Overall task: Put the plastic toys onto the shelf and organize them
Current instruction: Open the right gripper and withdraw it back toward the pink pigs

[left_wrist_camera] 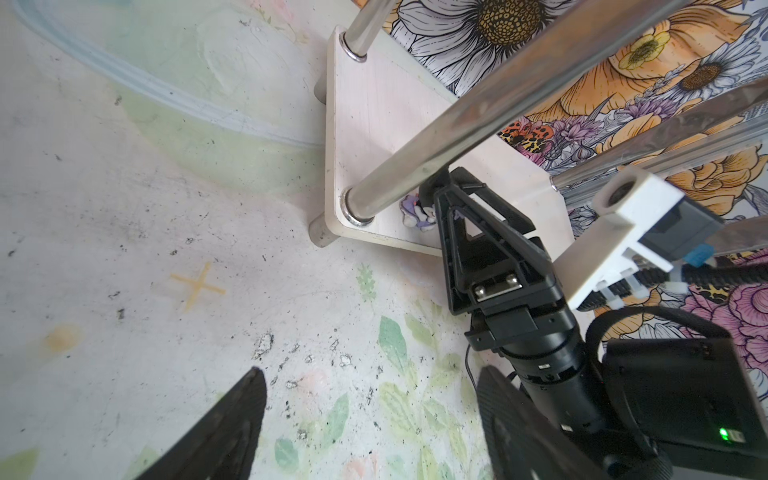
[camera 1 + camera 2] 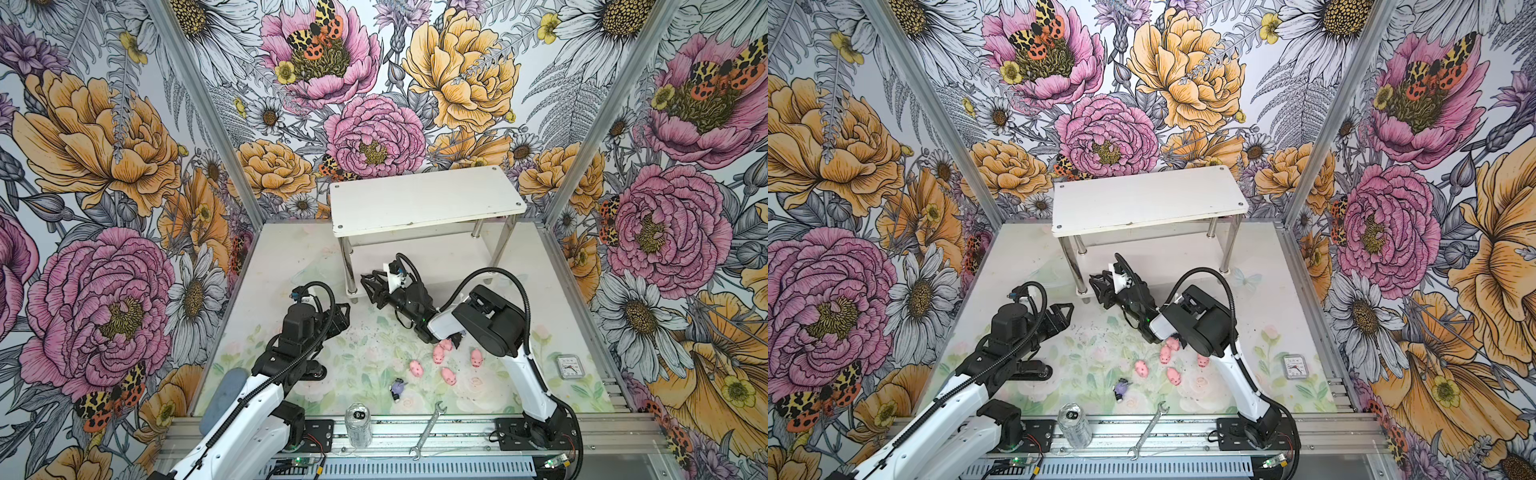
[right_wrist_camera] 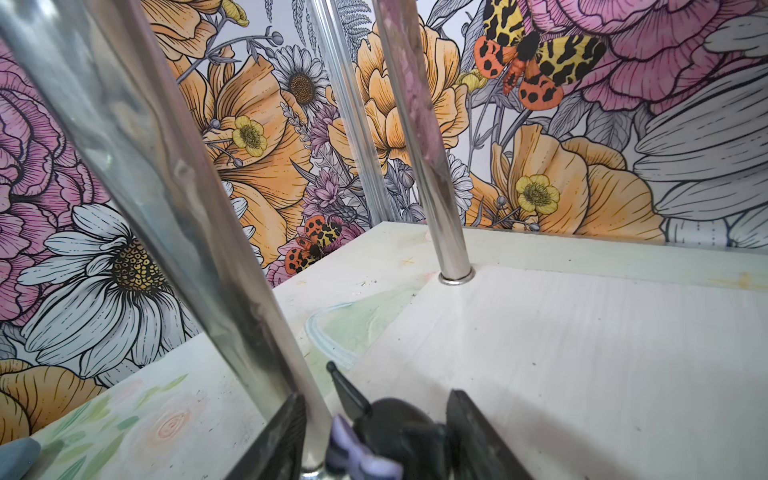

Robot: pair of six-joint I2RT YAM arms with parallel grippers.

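Right end effector (image 3: pixel 376 397) straddles black-purple figurine (image 3: pixel 399 428) on lower shelf tier (image 3: pixel 582 353).

Two white-shelled arms (image 2: pixel 257 399) are showing black joints, lower frame; ribbed black cables (image 2: pixel 492 270) are looping over them; black triangular-framed right gripper (image 2: pixel 368 289), centre.

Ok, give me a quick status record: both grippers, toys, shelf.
shelf: top tier bare
right gripper: at the lower tier, jaws either side of a purple figurine; grip unclear
left gripper: open, empty, above the table
pigs: five, loose on the table
second figurine: on the table near the pigs
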